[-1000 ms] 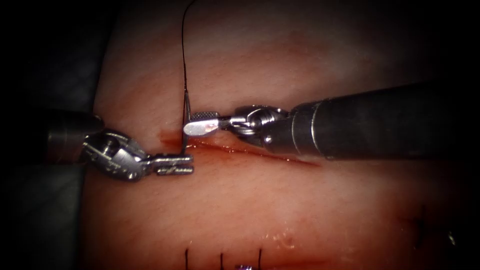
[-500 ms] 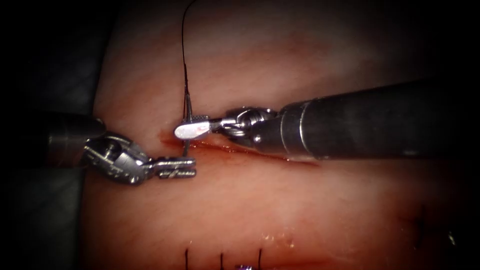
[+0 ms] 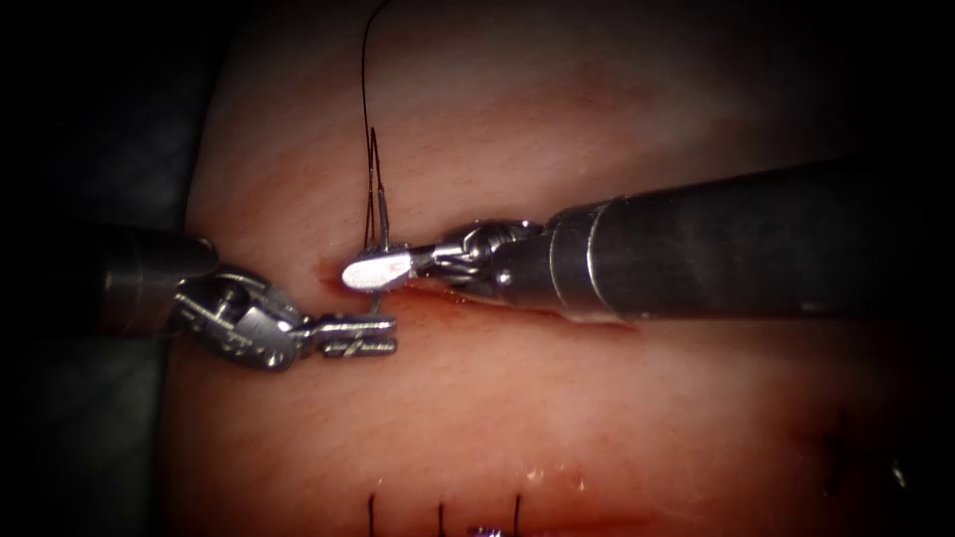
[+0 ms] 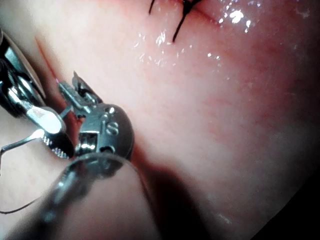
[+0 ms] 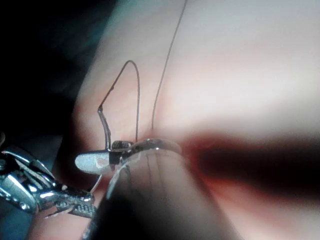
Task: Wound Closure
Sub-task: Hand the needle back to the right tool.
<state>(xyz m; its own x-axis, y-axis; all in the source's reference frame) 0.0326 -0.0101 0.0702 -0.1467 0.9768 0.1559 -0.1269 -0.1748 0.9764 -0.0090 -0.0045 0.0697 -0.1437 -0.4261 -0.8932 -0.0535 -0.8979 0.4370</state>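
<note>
The needle point(image 3: 376, 224), clamped in my shut left claw, stands at the cut's point(image 3: 477, 296) nine-o'clock end; my right claw is still open around it near its thread end, so a weak grip could let it twist.

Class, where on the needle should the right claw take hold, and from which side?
On the bare stretch of needle near its thread end, from the cut's right: that stretch stands upright, between the right claw's open jaws.
</note>
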